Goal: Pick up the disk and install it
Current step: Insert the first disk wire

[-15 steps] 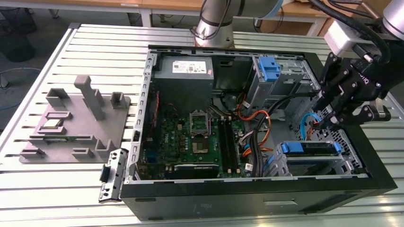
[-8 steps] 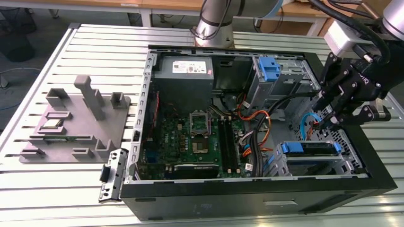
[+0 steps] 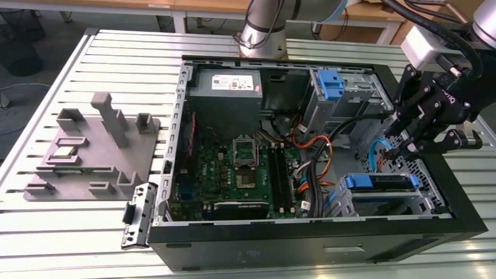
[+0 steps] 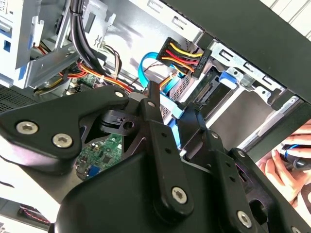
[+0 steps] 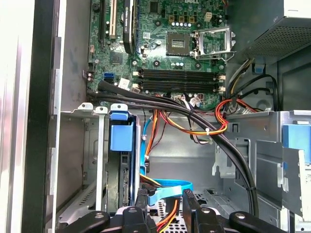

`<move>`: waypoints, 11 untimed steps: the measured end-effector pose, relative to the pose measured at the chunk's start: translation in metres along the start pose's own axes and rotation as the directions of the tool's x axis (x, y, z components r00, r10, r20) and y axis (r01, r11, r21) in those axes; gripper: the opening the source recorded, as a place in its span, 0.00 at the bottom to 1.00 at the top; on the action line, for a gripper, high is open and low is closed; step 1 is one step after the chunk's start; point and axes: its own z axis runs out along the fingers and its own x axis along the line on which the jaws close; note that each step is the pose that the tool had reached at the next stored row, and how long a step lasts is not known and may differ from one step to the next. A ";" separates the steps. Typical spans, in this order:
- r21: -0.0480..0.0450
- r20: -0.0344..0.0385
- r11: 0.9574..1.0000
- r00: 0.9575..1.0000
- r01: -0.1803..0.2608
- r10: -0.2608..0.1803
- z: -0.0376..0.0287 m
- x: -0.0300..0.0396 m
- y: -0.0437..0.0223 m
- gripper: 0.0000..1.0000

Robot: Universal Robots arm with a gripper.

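Exterior view: black two-finger end effector (image 3: 413, 152) hanging over the open black computer case (image 3: 310, 238) on the slatted metal bench (image 3: 78, 232), just beside the case's drive cage. Flat silver hard disk with blue plastic rails (image 3: 377, 183) seated in that cage, off to one side of the fingertips, not gripped. Fingers (image 4: 158, 131) in the second wrist view spread apart with nothing between them, blue ribbon cable (image 4: 150, 65) just beyond. Green motherboard (image 5: 160, 43) in the first wrist view, farther inside the case than the cage. Grey plastic fixture tray (image 3: 93, 151) on the bench outside the case. A person's hand (image 4: 286, 170) visible outside the case wall.
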 end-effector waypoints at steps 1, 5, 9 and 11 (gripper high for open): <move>0.000 0.000 1.000 1.000 0.000 0.000 0.0000 0.0001 0.0001 0.42; 0.001 0.000 1.000 1.000 0.000 0.000 0.0004 0.0007 0.0031 0.42; 0.004 0.000 1.000 1.000 0.000 0.000 0.0008 0.0012 0.0073 0.42; 0.004 -0.001 1.000 1.000 0.000 0.000 0.0009 0.0014 0.0077 0.42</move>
